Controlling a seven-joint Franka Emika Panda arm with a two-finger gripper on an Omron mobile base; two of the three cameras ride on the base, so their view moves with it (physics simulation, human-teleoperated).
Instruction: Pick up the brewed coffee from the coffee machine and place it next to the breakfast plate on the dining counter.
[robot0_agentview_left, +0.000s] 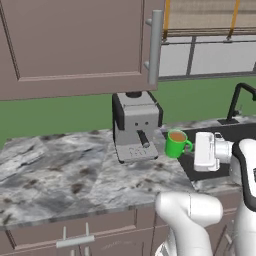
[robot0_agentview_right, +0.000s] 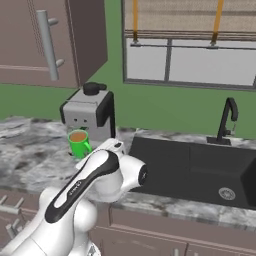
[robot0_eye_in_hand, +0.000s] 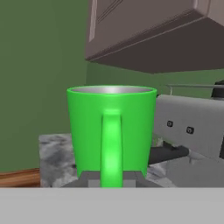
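Gripping the mug (robot0_eye_in_hand: 111, 131) by its handle, the gripper (robot0_eye_in_hand: 111, 178) is closed: in the hand view the two dark fingertips (robot0_eye_in_hand: 89, 178) sit on both sides of the green handle at its lower end. The tips themselves are mostly cut off by the bottom of that view, so the exact contact is hard to see.

In the left base view the mug (robot0_agentview_left: 176, 143) is upright just beside the coffee machine (robot0_agentview_left: 136, 126), on its right, with brown liquid visible inside. Whether the mug's base touches the counter (robot0_agentview_left: 60, 170) or is a little above it, I cannot tell. The white hand is on the mug's right side and leaves the handle in view.

In the right base view the arm covers the fingers, and the machine (robot0_agentview_right: 90, 116) stands just behind the mug. The machine's drip tray is hidden there. A dark sink (robot0_agentview_right: 200, 170) with a black faucet (robot0_agentview_right: 226, 122) lies to the right, its far corner cut off by the picture edge. A brown cabinet (robot0_agentview_left: 75, 45) hangs over the machine, cut off at the top.
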